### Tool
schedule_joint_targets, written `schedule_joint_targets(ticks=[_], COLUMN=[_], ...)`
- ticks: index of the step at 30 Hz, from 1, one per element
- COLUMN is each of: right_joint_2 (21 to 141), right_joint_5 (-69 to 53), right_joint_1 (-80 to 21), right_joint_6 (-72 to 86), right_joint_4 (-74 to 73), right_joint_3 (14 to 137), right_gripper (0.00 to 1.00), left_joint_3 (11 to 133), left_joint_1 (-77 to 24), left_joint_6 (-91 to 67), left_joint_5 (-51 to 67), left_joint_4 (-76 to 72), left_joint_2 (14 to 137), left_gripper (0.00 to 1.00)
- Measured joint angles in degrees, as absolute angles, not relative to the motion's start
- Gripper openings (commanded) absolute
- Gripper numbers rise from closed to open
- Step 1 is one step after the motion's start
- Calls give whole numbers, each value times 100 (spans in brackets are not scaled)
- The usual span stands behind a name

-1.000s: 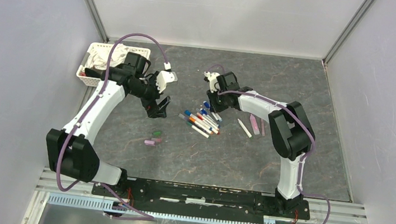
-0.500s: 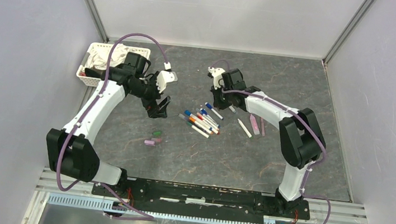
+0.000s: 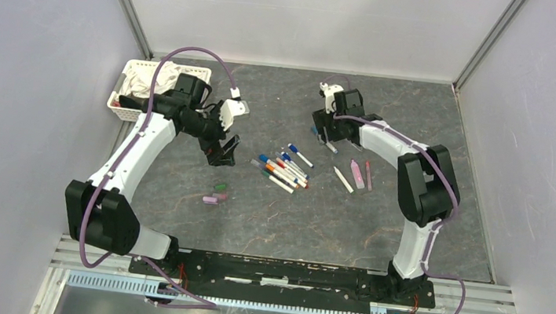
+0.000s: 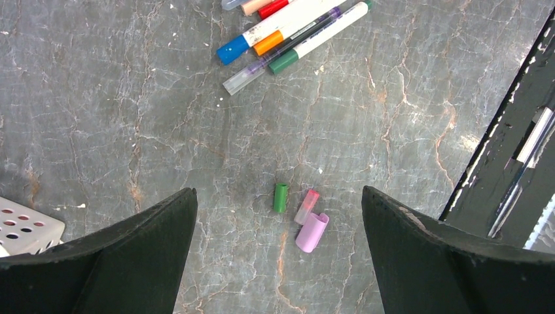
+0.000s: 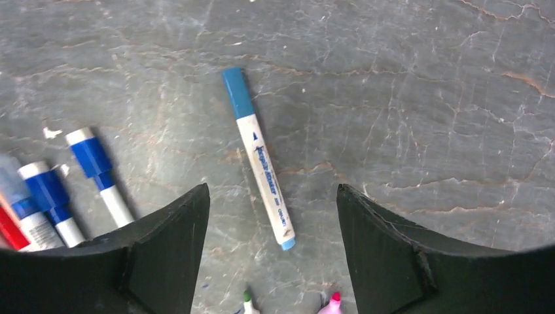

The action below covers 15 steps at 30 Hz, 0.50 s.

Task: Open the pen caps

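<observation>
Right wrist view: right gripper (image 5: pixel 271 190), fingers apart, above a blue-capped pen (image 5: pixel 262 163); left gripper (image 4: pixel 279 191) likewise spread wide.

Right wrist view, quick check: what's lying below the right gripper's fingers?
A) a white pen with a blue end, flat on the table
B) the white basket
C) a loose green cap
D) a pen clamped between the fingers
A: the white pen with the blue end lies flat on the table, untouched, below the gap of the open right gripper.
</observation>
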<state>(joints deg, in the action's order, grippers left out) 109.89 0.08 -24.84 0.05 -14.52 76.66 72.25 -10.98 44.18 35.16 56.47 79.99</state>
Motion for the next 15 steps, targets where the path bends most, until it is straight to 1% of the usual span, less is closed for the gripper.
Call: schedule_joint_targets(ticks=[2,6,8,13,15], right_joint_2=[11207,11804,11981,12003,11959], right_joint_5=[40,49,-5,-252,-318], right_joint_1=[-2394,-2377,-2390,-2390,-2390], right_joint_6=[-58,-191,-224,-235,-224], right_joint_4=[-1468,-1562,-1575,-1511,-1406], right_joint_3=[7861,8453,8547,8305,8204], right_gripper=[76,71,68,49,40], left_joint_3=[7216,7212,7205,7203,7199], left_joint_1=[-1098,-1098,-1098,-1098,-1098], left_joint_6=[4418,4418,4418,4418,4418], left_joint_5=[3516,3514,3509,3483,3448], left_joint_4=[5645,5645,5645,5640,5616], left_joint_2=[7999,7996,7996,7996,7985], left_gripper=[100,100,100,100,100])
